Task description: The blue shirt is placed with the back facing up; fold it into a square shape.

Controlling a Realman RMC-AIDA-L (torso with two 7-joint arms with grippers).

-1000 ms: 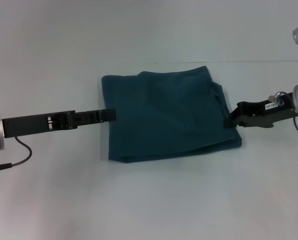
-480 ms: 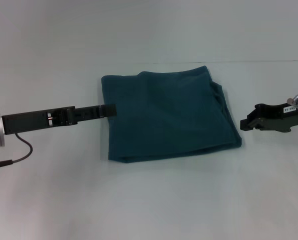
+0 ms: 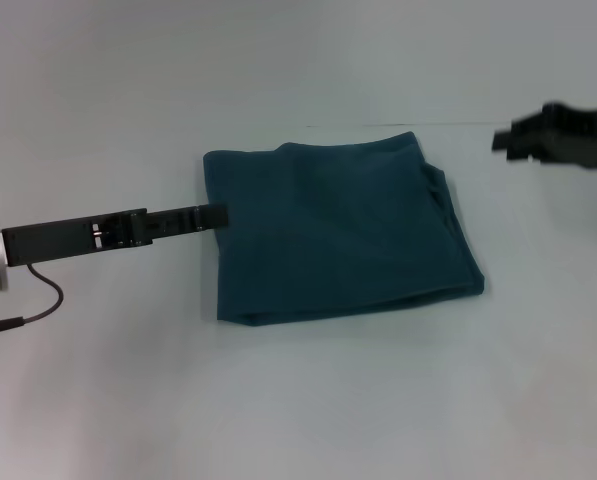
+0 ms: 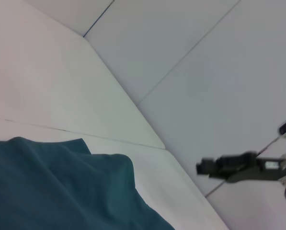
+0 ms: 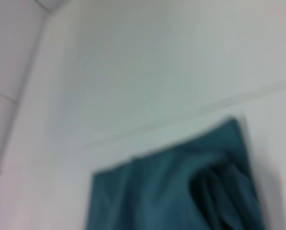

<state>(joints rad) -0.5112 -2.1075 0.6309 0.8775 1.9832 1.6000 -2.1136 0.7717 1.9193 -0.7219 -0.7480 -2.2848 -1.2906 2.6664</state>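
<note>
Judging the fold not yet finished, you have the blue shirt (image 3: 340,232) squared, its edge touching the left gripper (image 3: 216,214) tips; right gripper (image 3: 508,140) well apart; neither grip readable; grasp with the right next.

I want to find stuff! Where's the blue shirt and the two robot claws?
blue shirt (image 3: 343,235), head view, middle of folded cloth.
left gripper (image 3: 218,214), head view, tip at shirt's edge.
right gripper (image 3: 506,140), head view, front end.
</note>
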